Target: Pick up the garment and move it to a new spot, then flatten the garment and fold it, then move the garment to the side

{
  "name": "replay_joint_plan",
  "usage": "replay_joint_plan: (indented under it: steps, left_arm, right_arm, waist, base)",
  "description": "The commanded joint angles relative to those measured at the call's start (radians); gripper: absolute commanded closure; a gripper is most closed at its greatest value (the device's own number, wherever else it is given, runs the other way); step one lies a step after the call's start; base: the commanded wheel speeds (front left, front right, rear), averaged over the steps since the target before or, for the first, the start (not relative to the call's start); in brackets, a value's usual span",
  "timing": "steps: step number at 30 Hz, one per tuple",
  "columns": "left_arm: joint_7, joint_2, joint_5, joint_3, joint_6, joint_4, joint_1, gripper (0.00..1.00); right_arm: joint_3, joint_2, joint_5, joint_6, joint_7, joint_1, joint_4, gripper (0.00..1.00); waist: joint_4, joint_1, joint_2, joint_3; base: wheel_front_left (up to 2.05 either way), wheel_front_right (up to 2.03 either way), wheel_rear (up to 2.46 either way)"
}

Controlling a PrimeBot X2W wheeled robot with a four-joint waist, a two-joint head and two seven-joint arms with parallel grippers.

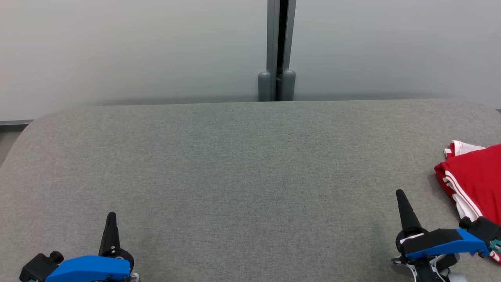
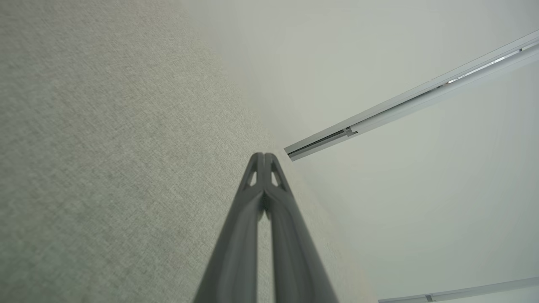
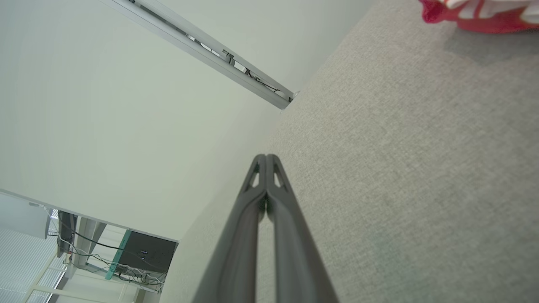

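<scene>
The garment (image 1: 475, 176) is red with white stripes and lies folded at the right edge of the grey fabric table (image 1: 242, 168); part of it runs out of the head view. A corner of the garment (image 3: 480, 14) also shows at the top right of the right wrist view. My right gripper (image 1: 400, 192) is shut with nothing in it, low over the table just left of the garment and apart from it; its tips (image 3: 265, 156) press together. My left gripper (image 1: 111, 214) sits at the lower left, shut and empty, tips (image 2: 263, 155) closed.
A pale partition wall with a grey vertical post (image 1: 276, 51) stands behind the table's far edge. The table's rounded left corner (image 1: 27, 129) drops to the floor. A desk with cables and a dark box (image 3: 143, 252) stands beyond the wall.
</scene>
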Motion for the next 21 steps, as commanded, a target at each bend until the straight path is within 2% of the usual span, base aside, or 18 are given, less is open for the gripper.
replay_joint_plan:
  steps: [1, 21]
  left_arm:
    - [0.007, 0.003, -0.027, 0.004, -0.005, -0.015, -0.024, 1.0]
    - [0.059, 0.003, -0.222, 0.019, -0.009, -0.036, -0.05, 1.0]
  right_arm:
    - [-0.006, -0.004, 0.031, 0.0, 0.008, 0.006, -0.02, 1.0]
    - [-0.029, -0.005, 0.242, 0.0, 0.06, 0.019, -0.069, 1.0]
  waist:
    - [0.001, 0.0, 0.0, 0.0]
    - [0.011, 0.0, 0.0, -0.004]
  base:
    - [0.0, 0.0, 0.0]
    - [0.0, 0.0, 0.0]
